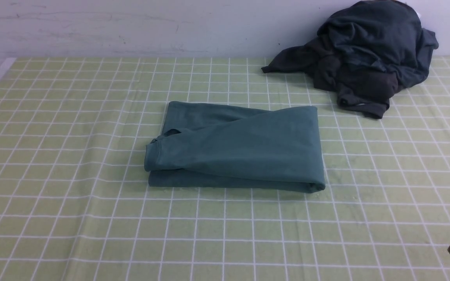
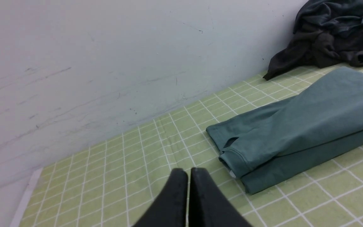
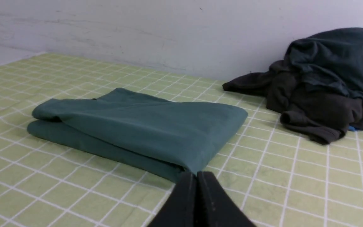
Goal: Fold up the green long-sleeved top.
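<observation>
Left claw (image 2: pixel 188 171): fingers pressed together, holding nothing, hovering over the desk (image 1: pixel 53 156) just short of the top's (image 1: pixel 240 146) cuff end, not touching it. Right claw (image 3: pixel 197 175): also closed, empty, near the top's other end, no contact visible. Top lies mid-desk, folded into a flat rectangle, one sleeve cuff showing at its left edge. Dark clothes heap (image 1: pixel 365 50) sits at the far right against the wall (image 1: pixel 131 27), apart from the top.

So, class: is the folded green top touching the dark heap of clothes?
Apart. The front view shows bare checked cloth between the green top and the dark heap; the right wrist view shows that gap too.
</observation>
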Robot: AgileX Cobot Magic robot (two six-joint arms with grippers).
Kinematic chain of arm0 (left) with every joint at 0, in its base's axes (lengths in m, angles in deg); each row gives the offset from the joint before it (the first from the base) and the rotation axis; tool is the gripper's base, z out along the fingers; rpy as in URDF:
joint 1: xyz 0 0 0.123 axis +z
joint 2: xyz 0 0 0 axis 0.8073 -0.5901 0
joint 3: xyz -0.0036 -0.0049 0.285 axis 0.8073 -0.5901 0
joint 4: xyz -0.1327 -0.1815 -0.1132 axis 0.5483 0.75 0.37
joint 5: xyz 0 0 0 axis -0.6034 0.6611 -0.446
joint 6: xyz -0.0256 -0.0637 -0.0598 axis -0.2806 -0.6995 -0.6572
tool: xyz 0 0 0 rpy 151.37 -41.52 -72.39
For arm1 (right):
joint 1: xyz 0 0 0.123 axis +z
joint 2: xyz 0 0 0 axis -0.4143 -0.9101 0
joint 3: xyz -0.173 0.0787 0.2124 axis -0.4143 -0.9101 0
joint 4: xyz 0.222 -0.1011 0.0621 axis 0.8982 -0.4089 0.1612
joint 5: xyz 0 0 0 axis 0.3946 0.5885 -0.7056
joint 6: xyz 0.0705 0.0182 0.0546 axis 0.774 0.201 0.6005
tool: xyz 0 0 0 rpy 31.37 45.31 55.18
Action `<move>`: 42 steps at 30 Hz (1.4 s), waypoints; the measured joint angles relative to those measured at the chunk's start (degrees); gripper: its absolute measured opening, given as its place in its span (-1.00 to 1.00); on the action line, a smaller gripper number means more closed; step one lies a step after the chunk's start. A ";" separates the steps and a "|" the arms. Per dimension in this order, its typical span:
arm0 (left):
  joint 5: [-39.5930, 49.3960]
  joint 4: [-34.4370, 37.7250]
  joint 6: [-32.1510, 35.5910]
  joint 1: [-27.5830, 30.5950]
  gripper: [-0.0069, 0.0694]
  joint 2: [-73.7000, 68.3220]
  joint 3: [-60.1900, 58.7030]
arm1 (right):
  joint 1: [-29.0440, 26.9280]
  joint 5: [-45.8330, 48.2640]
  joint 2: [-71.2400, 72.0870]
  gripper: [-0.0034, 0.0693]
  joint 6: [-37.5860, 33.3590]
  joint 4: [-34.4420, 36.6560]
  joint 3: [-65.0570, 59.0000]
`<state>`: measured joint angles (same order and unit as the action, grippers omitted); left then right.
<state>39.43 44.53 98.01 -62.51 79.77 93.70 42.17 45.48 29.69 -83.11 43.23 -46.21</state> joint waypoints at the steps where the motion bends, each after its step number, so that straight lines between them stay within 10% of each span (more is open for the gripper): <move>1: 0.00 0.00 0.00 0.00 -0.82 0.00 0.00 | -0.59 0.32 0.67 -0.94 0.00 0.29 0.00; 14: 0.03 0.00 0.00 0.00 -0.82 0.05 0.00 | -20.33 18.10 11.32 -0.94 -7.23 7.46 0.00; 42: -0.25 0.00 0.00 0.00 -0.82 0.14 -0.31 | -20.64 19.71 11.32 -0.94 -7.37 7.70 0.17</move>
<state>39.18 44.53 98.01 -62.51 79.91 93.39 21.53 65.19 41.01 -90.48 50.93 -46.04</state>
